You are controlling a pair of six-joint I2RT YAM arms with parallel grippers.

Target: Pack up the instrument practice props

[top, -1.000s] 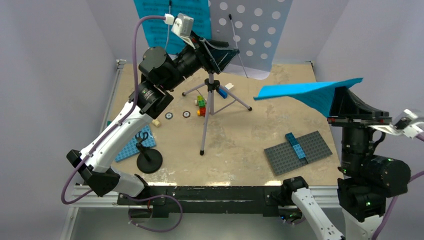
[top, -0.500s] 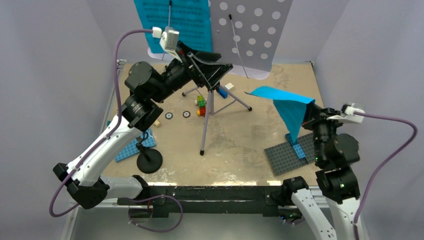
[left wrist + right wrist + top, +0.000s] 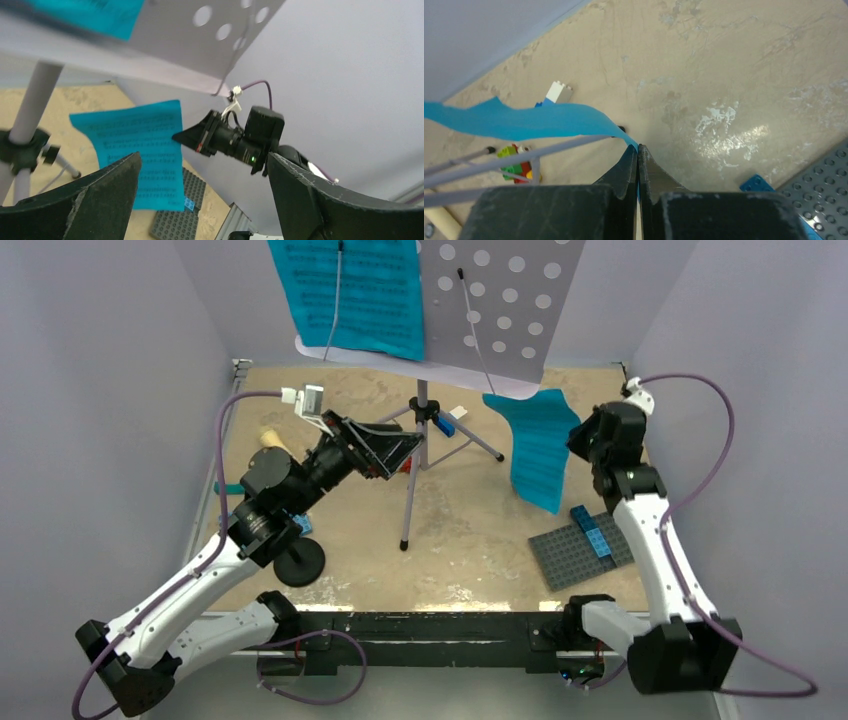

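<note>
Arms both extended: R gripper tight on teal sheet, L gripper wide beside tripod.

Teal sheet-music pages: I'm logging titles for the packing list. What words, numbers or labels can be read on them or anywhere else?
Held teal page, pinched in the right end effector: rows of printed music, too small and blurred to read.
Second teal page, on the lavender music stand: dark print, too small to read.
Elsewhere: no words, brands or numbers readable.
</note>
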